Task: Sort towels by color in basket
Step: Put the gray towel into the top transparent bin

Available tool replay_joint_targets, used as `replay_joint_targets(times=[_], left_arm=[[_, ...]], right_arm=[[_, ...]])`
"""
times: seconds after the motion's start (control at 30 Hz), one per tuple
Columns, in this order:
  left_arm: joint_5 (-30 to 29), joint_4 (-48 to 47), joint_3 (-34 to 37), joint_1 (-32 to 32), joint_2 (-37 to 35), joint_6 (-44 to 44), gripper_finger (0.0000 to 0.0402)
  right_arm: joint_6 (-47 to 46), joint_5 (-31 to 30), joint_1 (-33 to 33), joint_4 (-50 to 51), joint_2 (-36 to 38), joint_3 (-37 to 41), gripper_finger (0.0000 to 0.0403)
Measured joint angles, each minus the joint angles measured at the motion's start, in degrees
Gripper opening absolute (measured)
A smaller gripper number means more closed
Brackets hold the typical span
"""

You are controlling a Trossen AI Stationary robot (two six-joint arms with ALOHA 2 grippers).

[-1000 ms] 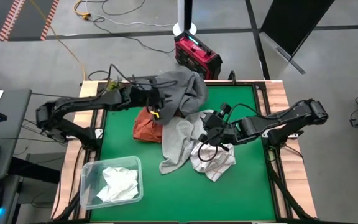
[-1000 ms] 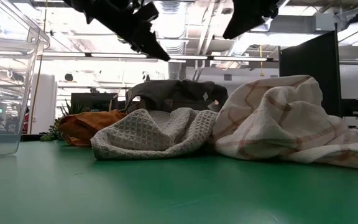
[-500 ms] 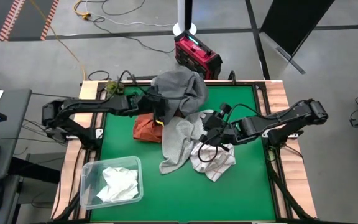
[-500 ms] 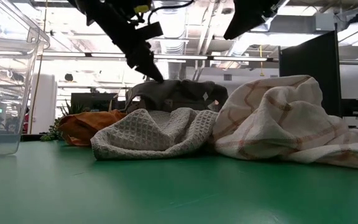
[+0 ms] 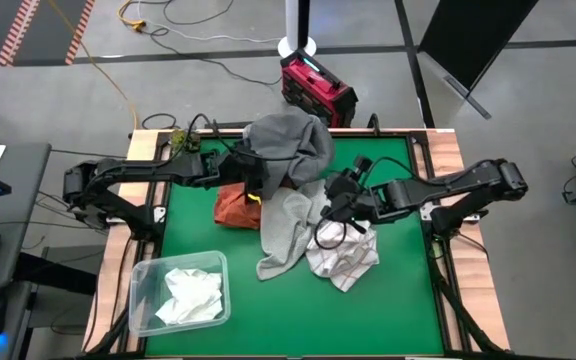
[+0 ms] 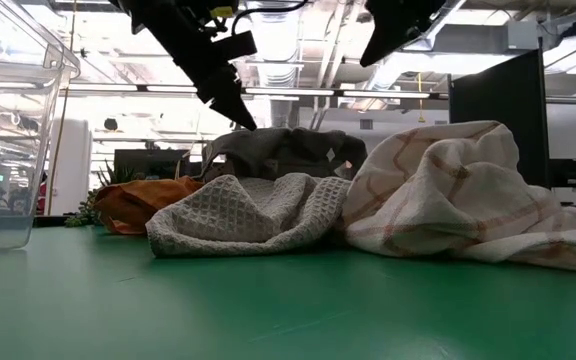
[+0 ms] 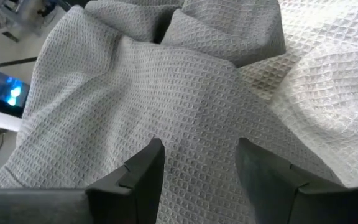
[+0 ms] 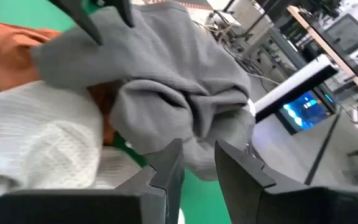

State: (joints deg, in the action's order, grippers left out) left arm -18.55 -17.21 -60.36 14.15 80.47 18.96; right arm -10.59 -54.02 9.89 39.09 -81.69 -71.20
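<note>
A dark grey towel lies heaped at the table's far edge, its near hem over a rust towel and a light grey towel. A white towel with red grid lines rests against the light grey one. My left gripper hovers open just above the dark grey towel's left part, tilted downward, touching nothing. My right gripper stands open in the air over the light grey towel, with nothing between its fingers.
A clear plastic bin with a white towel in it sits at the table's near left corner. Bare green table lies in front of the pile. A red case stands on the floor beyond the far edge.
My left gripper has sunk toward the dark grey towel, tipped its fingers further down and opened. The towels have kept still.
</note>
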Motion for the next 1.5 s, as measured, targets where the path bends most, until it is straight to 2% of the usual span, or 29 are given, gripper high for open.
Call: replay_joint_targets(times=[0.63, 0.93, 1.37, 1.5], left_arm=[[-0.1, -7.9, 0.0, -0.8, 0.0, -0.6, 0.0189], [-0.1, -15.6, -7.9, -0.8, 0.0, -2.1, 0.0189], [0.1, -16.6, -8.5, -0.8, 0.0, -1.8, 0.0189], [3.4, -16.0, -7.3, -0.5, 0.0, -1.9, 0.0189]], right_arm=[[-0.1, -0.1, -0.9, -0.1, 0.0, 0.0, 0.0127], [-1.1, 0.0, -0.8, -0.1, 0.0, 0.0, 0.0127], [-1.4, 0.1, 1.3, 0.7, 0.0, 0.0, 0.0127], [-1.6, 0.1, 1.2, 1.3, 0.0, 0.0, 0.0127]])
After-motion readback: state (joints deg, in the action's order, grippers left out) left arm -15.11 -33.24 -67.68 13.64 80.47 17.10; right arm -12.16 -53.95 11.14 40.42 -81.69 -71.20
